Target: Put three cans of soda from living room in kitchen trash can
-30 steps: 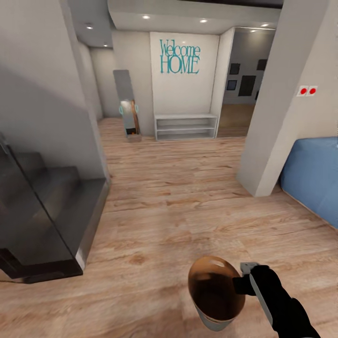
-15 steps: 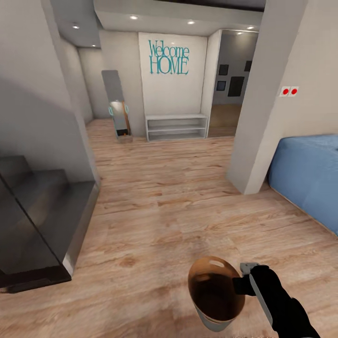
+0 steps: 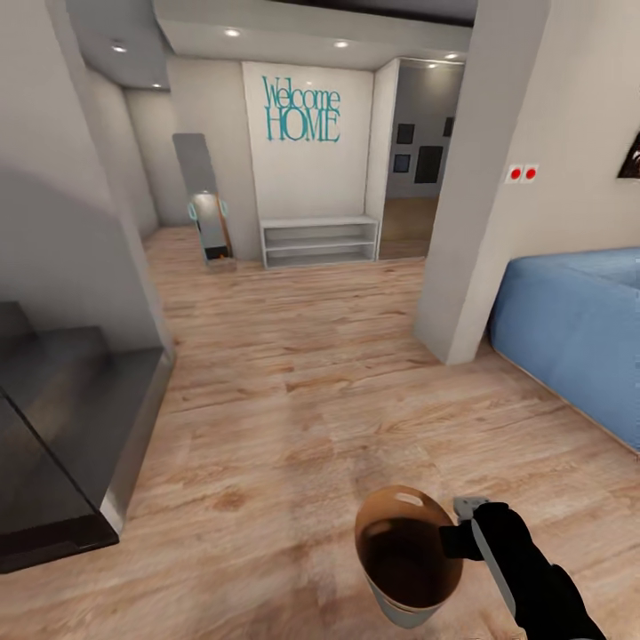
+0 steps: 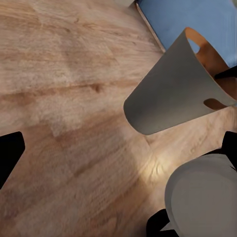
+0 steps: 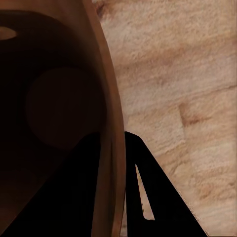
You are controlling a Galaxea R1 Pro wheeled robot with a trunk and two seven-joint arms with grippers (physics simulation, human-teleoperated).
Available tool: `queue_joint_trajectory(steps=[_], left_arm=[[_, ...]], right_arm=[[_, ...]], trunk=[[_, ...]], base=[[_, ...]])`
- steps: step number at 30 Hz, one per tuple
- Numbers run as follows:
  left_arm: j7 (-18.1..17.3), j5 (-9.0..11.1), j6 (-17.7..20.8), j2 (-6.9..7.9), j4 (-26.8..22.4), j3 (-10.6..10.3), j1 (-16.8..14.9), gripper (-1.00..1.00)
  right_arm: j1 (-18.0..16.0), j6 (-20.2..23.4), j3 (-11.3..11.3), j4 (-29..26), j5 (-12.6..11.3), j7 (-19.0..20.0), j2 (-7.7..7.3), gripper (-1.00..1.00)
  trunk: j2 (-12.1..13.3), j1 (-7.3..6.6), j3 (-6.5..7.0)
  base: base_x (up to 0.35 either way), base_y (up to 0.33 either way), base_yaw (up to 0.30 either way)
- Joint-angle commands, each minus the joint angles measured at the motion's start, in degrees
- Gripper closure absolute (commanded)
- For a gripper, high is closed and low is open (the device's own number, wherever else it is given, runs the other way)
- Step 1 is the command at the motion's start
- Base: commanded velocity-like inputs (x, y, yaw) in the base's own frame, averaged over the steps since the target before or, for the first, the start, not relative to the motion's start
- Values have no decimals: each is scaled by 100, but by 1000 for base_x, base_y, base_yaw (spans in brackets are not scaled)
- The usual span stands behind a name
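Note:
The tash can [image 3: 404, 556] hangs low in front of me in the head view, brown inside and pale grey outside. My right gripper [image 3: 455, 536] is shut on its rim. In the right wrist view the rim [image 5: 109, 123] runs between the two black fingers of the right gripper [image 5: 112, 197], one inside and one outside. The left wrist view shows the bin's grey wall [image 4: 173, 94] with its oval handle slot. My left gripper [image 4: 123, 144] is open, its fingers wide apart over the floor. The soda cans are out of view.
I am on a light wood plank floor [image 3: 302, 391] in a hallway. A dark staircase with a glass side [image 3: 62, 427] stands at the left. A pale pillar [image 3: 480, 222] and the blue sofa [image 3: 578, 329] are at the right. A white shelf [image 3: 320, 242] stands under the "Welcome HOME" wall.
The whole picture has shifted left, so the camera has moved: more of the sofa shows, less of the staircase. The bin and right gripper keep their place in the view.

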Motion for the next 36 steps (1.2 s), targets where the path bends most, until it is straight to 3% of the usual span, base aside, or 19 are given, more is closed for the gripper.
queue_joint_trajectory(steps=[1,36], left_arm=[[0,1,0,0,0,1,0,-100],[6,-7,1,0,8,2,0,-100]], right_arm=[[-2,2,-1,-1,-59,28,0,100],[-2,2,-7,-1,-59,28,0,100]], trunk=[[0,0,1],[0,0,1]], base=[[0,0,-227],[0,0,-262]])
